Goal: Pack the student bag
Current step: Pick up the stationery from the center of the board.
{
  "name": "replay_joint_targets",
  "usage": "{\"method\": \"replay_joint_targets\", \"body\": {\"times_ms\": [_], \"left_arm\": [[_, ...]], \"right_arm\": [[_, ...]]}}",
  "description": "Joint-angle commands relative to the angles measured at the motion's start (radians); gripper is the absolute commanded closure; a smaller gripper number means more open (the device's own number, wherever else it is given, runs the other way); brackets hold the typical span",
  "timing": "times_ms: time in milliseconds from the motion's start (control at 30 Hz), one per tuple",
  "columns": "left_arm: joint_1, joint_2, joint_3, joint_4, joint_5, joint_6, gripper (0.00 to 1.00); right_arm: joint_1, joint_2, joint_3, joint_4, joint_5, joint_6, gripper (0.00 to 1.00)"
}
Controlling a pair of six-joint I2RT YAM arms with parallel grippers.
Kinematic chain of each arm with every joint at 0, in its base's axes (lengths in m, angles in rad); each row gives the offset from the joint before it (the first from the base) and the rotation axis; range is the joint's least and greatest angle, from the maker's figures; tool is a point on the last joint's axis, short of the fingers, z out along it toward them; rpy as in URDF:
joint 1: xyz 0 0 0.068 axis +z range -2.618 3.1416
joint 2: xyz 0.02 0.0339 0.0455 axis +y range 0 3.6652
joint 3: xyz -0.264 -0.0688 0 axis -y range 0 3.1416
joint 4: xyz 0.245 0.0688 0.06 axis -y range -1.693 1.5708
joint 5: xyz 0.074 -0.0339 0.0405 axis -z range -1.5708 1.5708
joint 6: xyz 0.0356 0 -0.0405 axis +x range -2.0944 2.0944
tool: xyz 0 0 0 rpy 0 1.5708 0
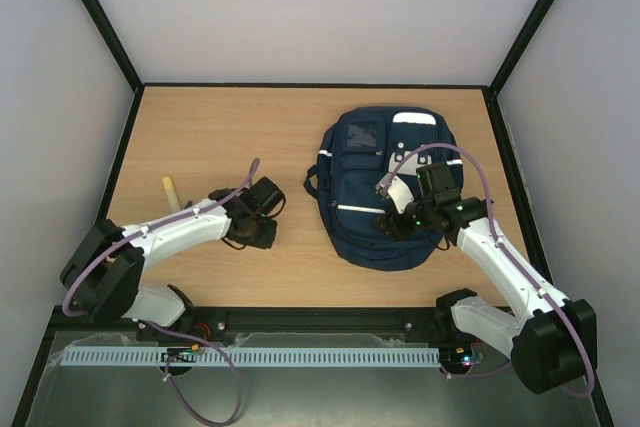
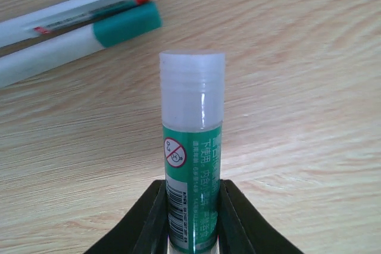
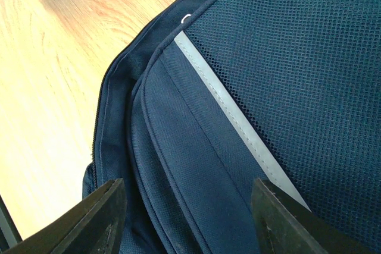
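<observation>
From above, the wooden table (image 1: 220, 137) fills the middle. The student bag (image 1: 375, 162) lies flat on the right half of it, with its front pockets facing up. It is dark blue with white stripes. The right gripper (image 1: 395, 225) is over the lower part of the bag. The left gripper (image 1: 248, 232) is down low over the table, left of the bag and apart from it. A small pale stick (image 1: 170, 192) lies on the table further left, near the left arm.

The left wrist camera looks down along the black fingers (image 2: 152, 218). They press on both sides of a glue stick (image 2: 191, 123), so the left gripper is grasping it. The glue stick is green with a cloudy white cap, and the cap points away from the fingers. I cannot tell if it rests on the wood or is lifted a little. Two pens lie side by side at the top left, a red-tipped pen (image 2: 77, 5) and a green-capped pen (image 2: 89, 37), apart from the glue stick.

The right wrist camera shows its two dark fingers (image 3: 101, 218) spread wide, not gripping. Blue cloth shows between them. A white stripe (image 3: 232, 111) runs across the bag beside a mesh pocket (image 3: 297, 46). I cannot tell if the fingers touch the cloth.
</observation>
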Motion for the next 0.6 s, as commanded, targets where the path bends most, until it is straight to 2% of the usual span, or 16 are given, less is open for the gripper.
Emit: {"method": "replay_joint_targets", "body": {"times_ms": [0, 200, 433, 500, 567], "left_arm": [[-0.059, -0.041, 0.037, 0.004, 0.022, -0.009, 0.98], [-0.151, -0.101, 0.004, 0.098, 0.019, -0.028, 0.98], [-0.234, -0.214, -0.062, 0.257, -0.006, -0.022, 0.98], [-0.247, -0.236, -0.069, 0.274, -0.024, -0.024, 0.98], [-0.251, -0.257, -0.08, 0.297, -0.027, -0.017, 0.98]], "right_arm": [[0.005, -0.01, -0.015, -0.004, 0.021, -0.004, 0.42], [0.004, -0.04, 0.012, -0.053, 0.103, -0.047, 0.43], [0.005, 0.031, 0.069, -0.152, 0.239, -0.157, 0.59], [0.007, 0.04, 0.074, -0.167, 0.271, -0.185, 0.58], [0.007, 0.037, 0.069, -0.17, 0.3, -0.217, 0.53]]}}
